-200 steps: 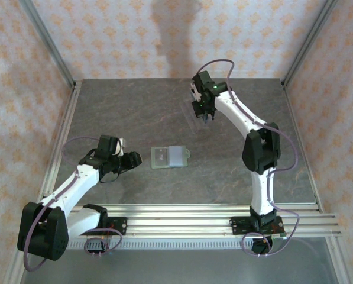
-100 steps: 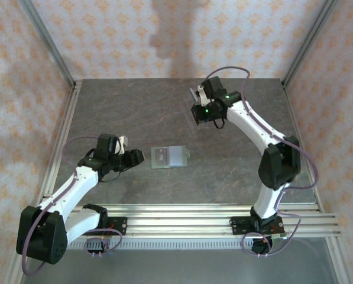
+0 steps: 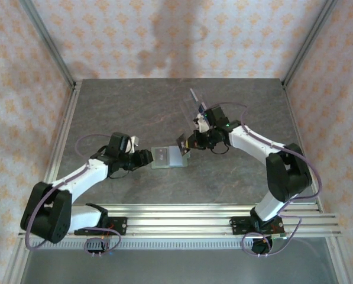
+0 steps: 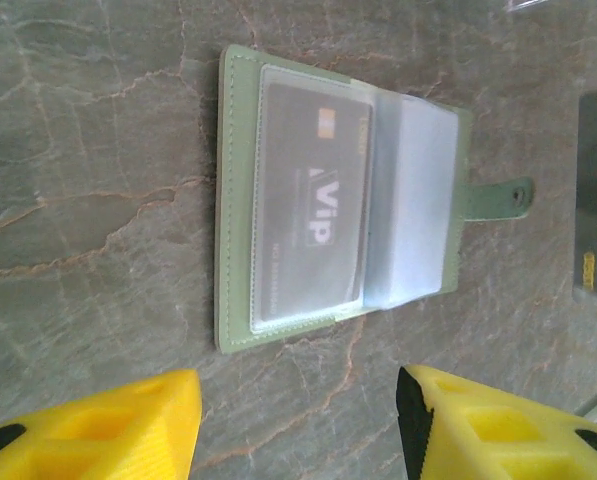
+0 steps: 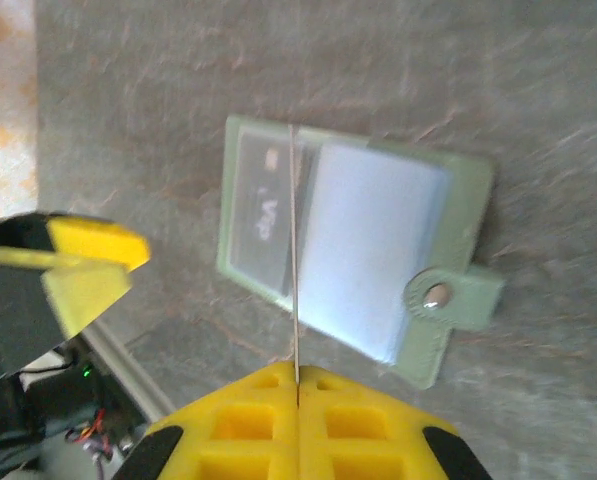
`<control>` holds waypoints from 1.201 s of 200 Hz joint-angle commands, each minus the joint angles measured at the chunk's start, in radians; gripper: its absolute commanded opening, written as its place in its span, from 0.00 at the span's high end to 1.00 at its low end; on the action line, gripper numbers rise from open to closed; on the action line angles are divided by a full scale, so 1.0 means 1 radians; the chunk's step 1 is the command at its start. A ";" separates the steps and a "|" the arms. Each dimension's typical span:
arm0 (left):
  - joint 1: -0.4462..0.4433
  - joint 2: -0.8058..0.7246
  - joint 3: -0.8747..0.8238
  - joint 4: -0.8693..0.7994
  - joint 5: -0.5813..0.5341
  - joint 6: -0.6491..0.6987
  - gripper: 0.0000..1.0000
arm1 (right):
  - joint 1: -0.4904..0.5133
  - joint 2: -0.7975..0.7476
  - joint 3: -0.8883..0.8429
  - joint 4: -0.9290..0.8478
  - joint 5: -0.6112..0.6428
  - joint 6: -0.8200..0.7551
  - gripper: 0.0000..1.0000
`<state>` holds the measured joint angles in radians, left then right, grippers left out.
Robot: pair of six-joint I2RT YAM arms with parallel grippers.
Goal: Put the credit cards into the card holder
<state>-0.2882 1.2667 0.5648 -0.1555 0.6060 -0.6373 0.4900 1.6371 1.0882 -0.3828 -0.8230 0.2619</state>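
The sage-green card holder (image 3: 167, 157) lies open on the table, snap tab (image 4: 498, 197) to the right. A dark credit card (image 4: 313, 205) marked "Vip" sits in its left clear pocket. My left gripper (image 4: 298, 430) stands open just left of the holder (image 4: 228, 200), its yellow fingers (image 4: 108, 430) empty and off it. My right gripper (image 5: 298, 375) is shut on another credit card (image 5: 296, 250), seen edge-on above the holder (image 5: 468, 200). From above, that gripper (image 3: 191, 144) holds the dark card (image 3: 181, 144) at the holder's right end.
A clear plastic stand (image 3: 195, 102) is at the back, behind the right arm. Metal rails (image 3: 194, 213) run along the near edge and a frame post (image 3: 64, 142) lines the left side. The left gripper's yellow finger (image 5: 88, 260) appears left of the holder.
The right arm swung from the clear stand down toward the holder, carrying a card. The left gripper slid right, closer to the holder's left end.
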 commanded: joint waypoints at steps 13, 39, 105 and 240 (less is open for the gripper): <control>-0.020 0.102 0.053 0.102 0.033 -0.023 0.47 | 0.028 0.058 -0.013 0.114 -0.121 0.070 1.00; -0.035 0.161 0.056 0.145 0.027 -0.030 0.48 | 0.030 0.115 0.001 0.096 -0.130 0.079 1.00; -0.037 0.244 0.076 0.130 0.033 0.004 0.48 | 0.051 0.227 0.022 0.095 -0.184 0.099 1.00; -0.037 0.269 0.092 0.085 -0.022 0.049 0.55 | 0.053 0.318 0.058 0.139 -0.228 0.100 1.00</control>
<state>-0.3210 1.5261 0.6407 -0.0444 0.6167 -0.6266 0.5362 1.9137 1.1240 -0.2787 -1.0096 0.3565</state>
